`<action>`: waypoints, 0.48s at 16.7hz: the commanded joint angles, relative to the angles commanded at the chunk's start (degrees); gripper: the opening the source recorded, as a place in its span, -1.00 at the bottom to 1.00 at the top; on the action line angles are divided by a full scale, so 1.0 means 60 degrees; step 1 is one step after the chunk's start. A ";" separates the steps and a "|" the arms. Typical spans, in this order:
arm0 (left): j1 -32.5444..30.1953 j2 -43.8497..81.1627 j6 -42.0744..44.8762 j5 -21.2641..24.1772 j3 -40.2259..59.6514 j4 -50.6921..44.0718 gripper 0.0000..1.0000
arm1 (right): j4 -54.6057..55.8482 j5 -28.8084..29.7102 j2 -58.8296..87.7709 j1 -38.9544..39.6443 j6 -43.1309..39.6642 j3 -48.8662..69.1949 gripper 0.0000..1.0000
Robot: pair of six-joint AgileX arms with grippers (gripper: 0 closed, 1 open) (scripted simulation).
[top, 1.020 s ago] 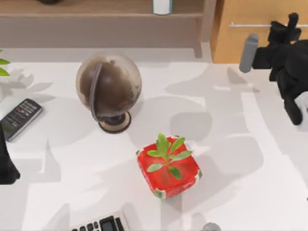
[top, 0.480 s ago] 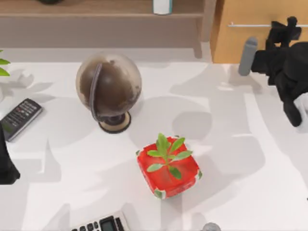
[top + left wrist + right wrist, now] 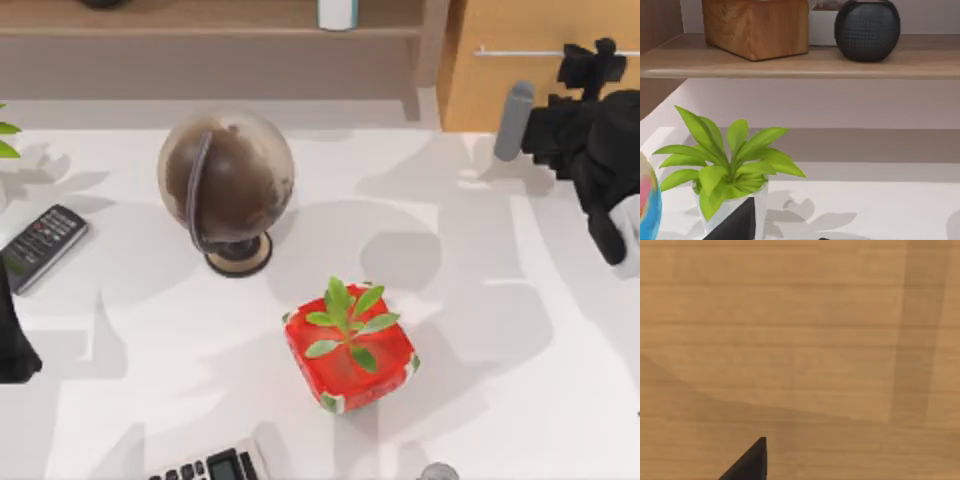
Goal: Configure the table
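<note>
The white table (image 3: 150, 340) carries a brown globe (image 3: 225, 185) on a round stand left of the middle. In front of it stands a red pot with a green plant (image 3: 350, 345). My right gripper (image 3: 588, 62) is raised at the back right, pointing at the wooden cabinet (image 3: 530, 90); the right wrist view has one black fingertip (image 3: 751, 462) before the wood. A grey cylinder (image 3: 517, 120) stands beside that arm, and whether it is held is unclear. My left arm (image 3: 12, 345) rests at the left edge; one dark fingertip (image 3: 737, 225) crosses a white pot with a leafy plant (image 3: 722, 165).
A black remote (image 3: 42, 245) lies at the left. A calculator (image 3: 210, 465) sits at the front edge. A wooden shelf (image 3: 800, 62) at the back holds a wooden box (image 3: 757, 25) and a dark round speaker (image 3: 867, 27).
My right arm has shifted a little nearer, away from the cabinet. The grey cylinder beside it has slid slightly nearer. Everything else is still.
</note>
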 joint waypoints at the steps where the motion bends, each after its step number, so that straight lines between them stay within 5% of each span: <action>1: 0.0000 0.0000 0.0000 0.0000 0.0000 0.0000 1.00 | -0.0084 0.0010 0.0081 0.0045 0.0081 -0.0368 1.00; 8: 0.0000 0.0000 0.0000 0.0000 0.0000 0.0000 1.00 | 0.0381 0.0112 -0.0439 0.0135 0.0107 -0.1041 1.00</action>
